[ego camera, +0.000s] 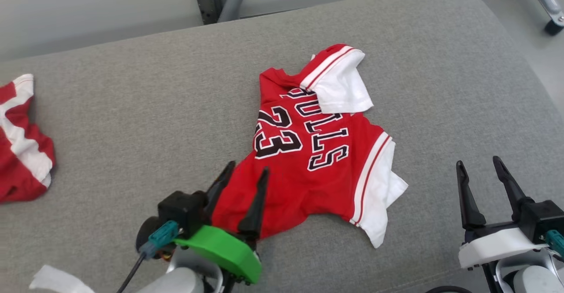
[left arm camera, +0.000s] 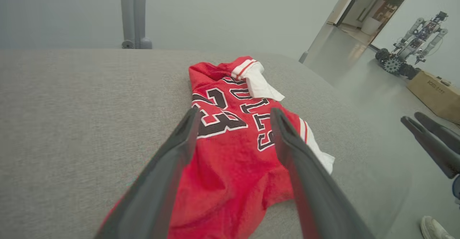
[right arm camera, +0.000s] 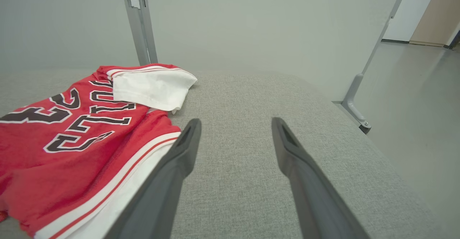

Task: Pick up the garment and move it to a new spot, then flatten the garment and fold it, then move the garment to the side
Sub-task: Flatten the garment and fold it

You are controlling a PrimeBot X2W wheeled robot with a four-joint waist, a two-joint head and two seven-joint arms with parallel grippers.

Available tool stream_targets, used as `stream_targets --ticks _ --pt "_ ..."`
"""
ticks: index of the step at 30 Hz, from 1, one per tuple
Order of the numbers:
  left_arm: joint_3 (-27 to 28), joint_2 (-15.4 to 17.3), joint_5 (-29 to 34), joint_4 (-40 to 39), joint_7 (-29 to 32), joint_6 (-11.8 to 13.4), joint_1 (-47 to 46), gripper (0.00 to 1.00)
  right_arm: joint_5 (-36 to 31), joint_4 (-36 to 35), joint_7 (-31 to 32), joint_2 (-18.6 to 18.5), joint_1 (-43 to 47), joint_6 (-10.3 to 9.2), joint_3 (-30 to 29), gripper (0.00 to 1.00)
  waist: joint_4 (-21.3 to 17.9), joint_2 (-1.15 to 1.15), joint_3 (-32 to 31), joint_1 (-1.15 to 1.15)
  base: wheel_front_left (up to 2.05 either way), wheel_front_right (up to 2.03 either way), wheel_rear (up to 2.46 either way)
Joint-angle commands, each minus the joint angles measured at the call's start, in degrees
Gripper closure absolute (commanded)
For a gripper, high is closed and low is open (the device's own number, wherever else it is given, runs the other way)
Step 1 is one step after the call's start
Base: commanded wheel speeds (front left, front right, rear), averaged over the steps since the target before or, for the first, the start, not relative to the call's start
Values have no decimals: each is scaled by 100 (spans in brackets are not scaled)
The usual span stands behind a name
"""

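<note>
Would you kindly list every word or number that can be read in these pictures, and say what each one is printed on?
"23": black number with white edging, on the red jersey.
"ULLS": black letters on the same jersey; the letter before them is partly covered by the folded white sleeve.
Dark print on the brown cardboard box: too small to read.

The right gripper (right arm camera: pixel 235 122) hangs low over the grey cushion (right arm camera: pixel 251 95), its two dark fingers spread wide with nothing but bare fabric between them. A red jersey (right arm camera: pixel 72 152) lies near the cushion's middle, one white sleeve (right arm camera: pixel 151 88) folded over its black lettering. The left finger overlaps the jersey's white hem. A grey metal post (right arm camera: pixel 138 19) rises behind the far edge.
</note>
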Motion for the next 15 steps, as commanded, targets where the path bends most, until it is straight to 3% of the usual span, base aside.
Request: stream_targets --ticks 1,4,7,11,15 --pt "117 98 157 -20 -42 149 174 0 -55 -32 -16 -6 91 -6 -39 0 404 69 -293 0 0 0 0" --pt "588 352 778 -153 -41 507 636 0 -98 -65 -16 -38 223 -6 -143 0 613 69 -460 0 0 0 0" --pt "1088 419 1254 -257 -41 541 1211 0 -137 -88 -16 -51 394 -7 -290 0 816 69 -647 0 0 0 0" --pt "1722 332 1856 -214 -41 362 2039 0 -165 -48 -16 -40 667 -6 -434 0 1004 69 -853 0 0 0 0" --pt "2277 217 2411 -26 -35 -67 2725 0 -190 74 -16 -21 871 -6 -558 0 1126 69 -993 0 0 0 0"
